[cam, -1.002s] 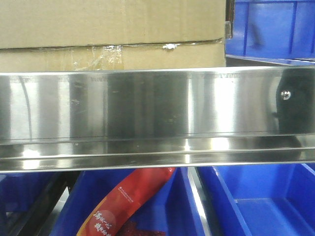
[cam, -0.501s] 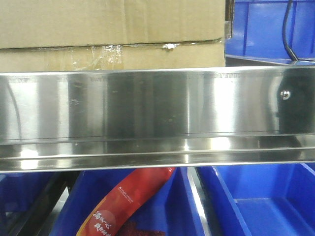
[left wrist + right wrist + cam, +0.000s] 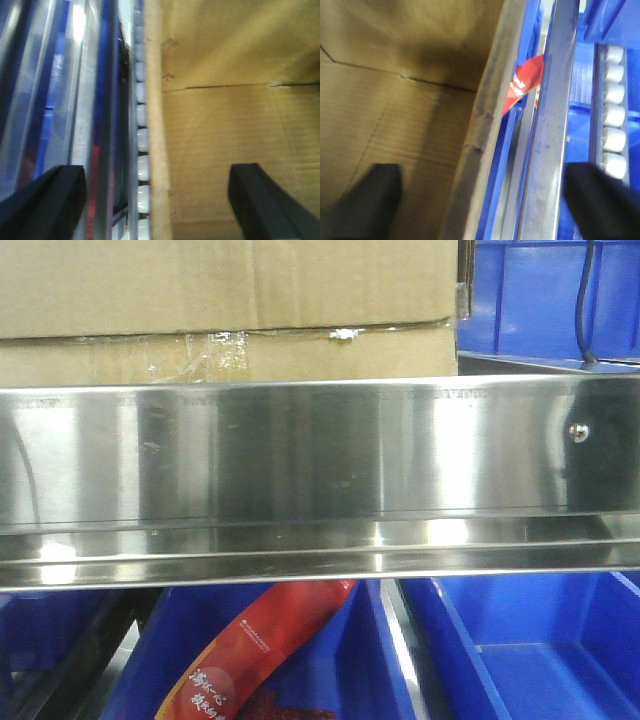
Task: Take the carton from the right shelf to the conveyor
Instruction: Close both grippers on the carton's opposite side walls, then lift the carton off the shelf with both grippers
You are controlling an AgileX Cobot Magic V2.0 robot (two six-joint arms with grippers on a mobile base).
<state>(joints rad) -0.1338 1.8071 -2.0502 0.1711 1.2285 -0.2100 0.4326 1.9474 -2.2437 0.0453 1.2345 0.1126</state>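
The brown carton sits on the right shelf behind its shiny steel front rail, with crinkled tape along its lower seam. In the left wrist view my left gripper is open. One finger is over the carton and the other is outside its left edge. My right gripper is open too, and it straddles the carton's right edge and a steel rail. The conveyor is out of view.
A blue bin stands right of the carton, with a black cable in front of it. Below the rail, further blue bins hold a red packet. White rollers line the shelf beside the carton.
The dark reflection at the rail's right end is still there. In front of the upper blue bin is now a thin black cable. The carton has not moved.
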